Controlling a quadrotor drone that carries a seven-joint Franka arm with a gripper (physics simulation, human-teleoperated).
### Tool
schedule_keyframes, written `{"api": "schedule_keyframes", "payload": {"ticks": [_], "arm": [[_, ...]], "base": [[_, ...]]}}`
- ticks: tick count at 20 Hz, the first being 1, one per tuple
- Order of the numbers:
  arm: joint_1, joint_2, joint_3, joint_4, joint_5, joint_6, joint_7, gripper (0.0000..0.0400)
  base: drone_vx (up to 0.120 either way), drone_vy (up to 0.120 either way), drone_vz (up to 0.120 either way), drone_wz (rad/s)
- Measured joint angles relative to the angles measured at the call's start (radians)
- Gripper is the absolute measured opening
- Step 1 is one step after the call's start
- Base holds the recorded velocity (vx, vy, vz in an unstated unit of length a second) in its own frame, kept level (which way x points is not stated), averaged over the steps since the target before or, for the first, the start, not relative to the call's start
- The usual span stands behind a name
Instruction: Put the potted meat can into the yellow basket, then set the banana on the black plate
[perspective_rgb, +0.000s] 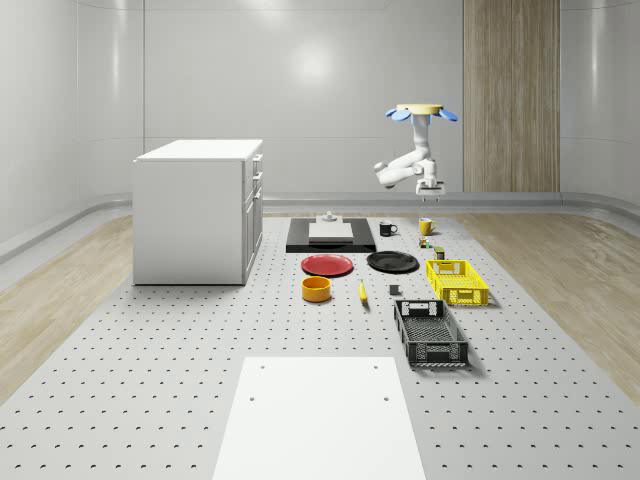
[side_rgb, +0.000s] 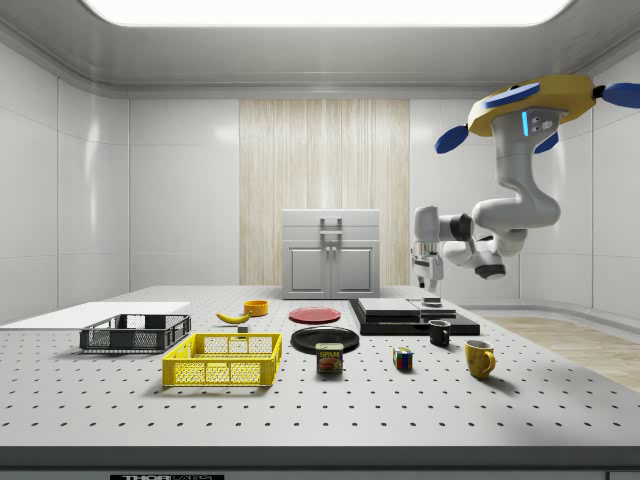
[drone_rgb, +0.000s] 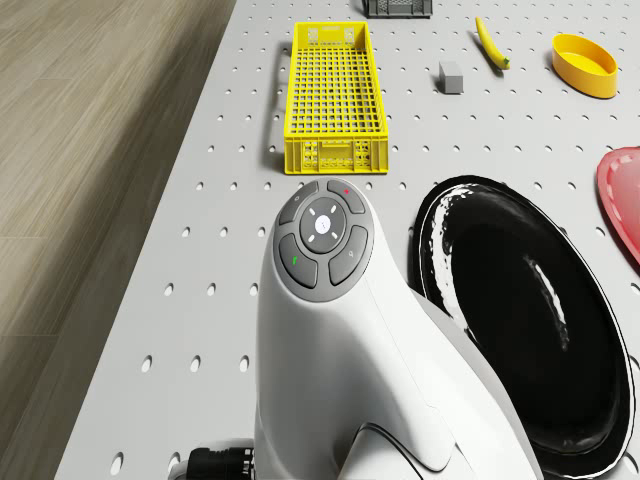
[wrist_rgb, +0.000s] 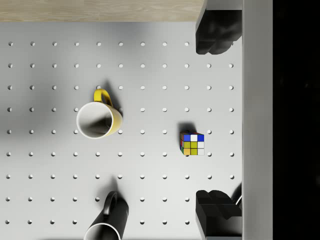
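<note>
1. So the drone (side_rgb: 545, 103) is hovering high above the far right part of the table (perspective_rgb: 150, 400), arm bent down, with the gripper (perspective_rgb: 429, 187) hanging well above the yellow mug (wrist_rgb: 98, 119) and the Rubik's cube (wrist_rgb: 192, 144).
2. Fingers are spread wide in the wrist view, one fingertip (wrist_rgb: 216, 34) at each edge of the picture with bare table between them, so it's holding nothing.
3. The potted meat can (side_rgb: 329, 357) sits upright on the table just beside the yellow basket (side_rgb: 224, 360), on the side view's right of it, with the cube further along that way. Nothing is in the basket.
4. The banana (perspective_rgb: 362, 291) lies on the table near the orange bowl (perspective_rgb: 316, 289), well apart from the black plate (perspective_rgb: 392, 262), which is bare.
5. Looks like step one is barely underway: an approach, no grasp yet.
6. Next move probably calls for shifting the gripper from over the mug and cube toward the can, lining up the open fingers, then coming straight down.
</note>
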Motion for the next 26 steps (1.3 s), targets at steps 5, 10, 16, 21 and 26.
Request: {"api": "schedule_keyframes", "payload": {"ticks": [5,10,16,21,26], "arm": [[-0.014,-0.027,0.011,0.002,0.013,0.021,0.012,0.0400],[-0.025,-0.053,0.020,0.004,0.026,0.043,0.022,0.0400],[-0.036,-0.083,0.030,0.006,0.042,0.070,0.032,0.0400],[-0.044,-0.107,0.037,0.007,0.054,0.092,0.040,0.0400],[-0.051,-0.130,0.044,0.009,0.066,0.113,0.046,0.0400]], "base": [[0.120,0.000,-0.120,0.000],[0.120,0.000,-0.120,0.000],[0.120,0.000,-0.120,0.000],[0.120,0.000,-0.120,0.000],[0.120,0.000,-0.048,0.000]]}}
